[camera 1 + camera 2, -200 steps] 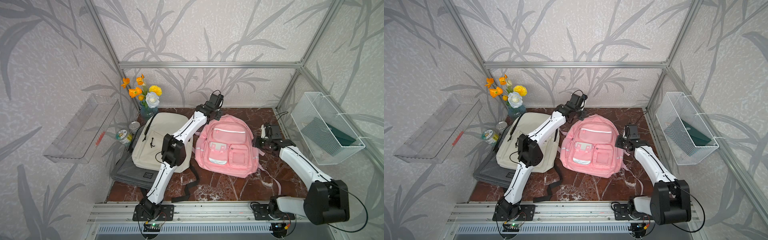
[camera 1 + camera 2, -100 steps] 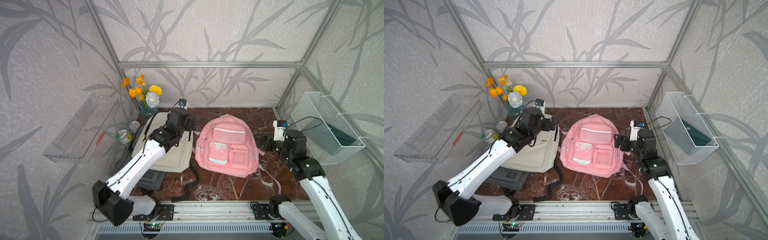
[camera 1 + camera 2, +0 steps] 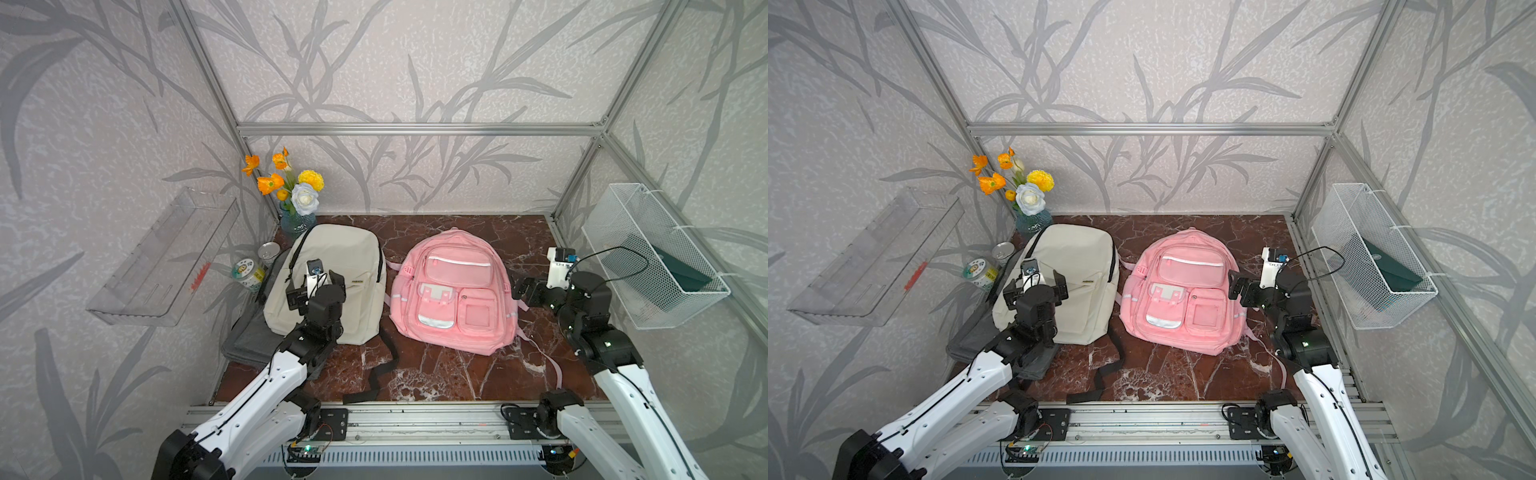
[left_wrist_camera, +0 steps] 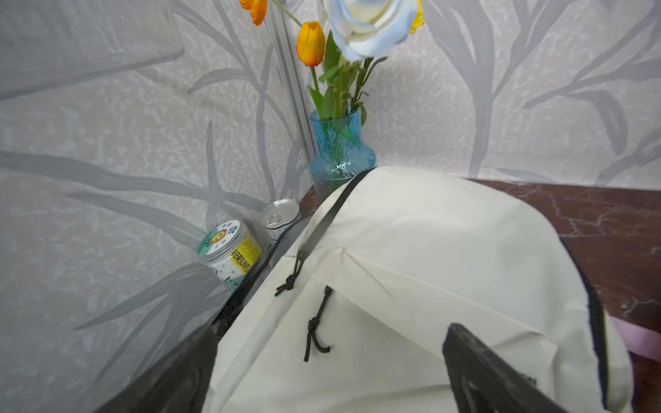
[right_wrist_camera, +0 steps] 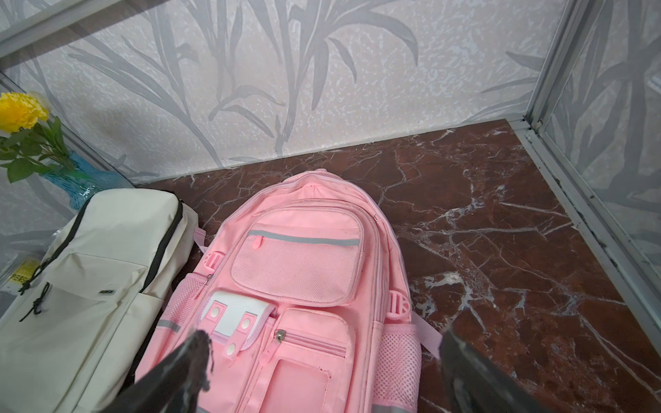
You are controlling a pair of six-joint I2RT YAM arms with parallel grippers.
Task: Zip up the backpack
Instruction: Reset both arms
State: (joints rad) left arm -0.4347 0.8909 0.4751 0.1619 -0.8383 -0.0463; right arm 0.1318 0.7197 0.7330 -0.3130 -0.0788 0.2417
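Note:
A pink backpack (image 3: 453,291) (image 3: 1181,291) lies flat on the marble floor, right of centre in both top views. In the right wrist view, the zip lines of the pink backpack (image 5: 297,271) look closed. A cream backpack (image 3: 353,257) (image 3: 1084,257) with a black zipper lies to its left. My left gripper (image 3: 316,286) (image 3: 1036,289) hovers open over the cream backpack (image 4: 429,268), holding nothing; its black cord pulls (image 4: 286,284) show ahead of the left gripper (image 4: 327,332). My right gripper (image 3: 525,291) (image 3: 1241,291) (image 5: 323,334) stands open beside the pink backpack's right edge, holding nothing.
A blue vase of flowers (image 3: 297,220) and two cans (image 3: 248,274) stand at the back left. A grey bag (image 3: 249,336) lies under the cream backpack. A black strap (image 3: 382,365) trails toward the front. A wire basket (image 3: 652,257) and a clear shelf (image 3: 166,257) hang on the side walls.
The left arm has drawn back from the pink backpack's top to over the cream backpack. Both grippers have opened wide.

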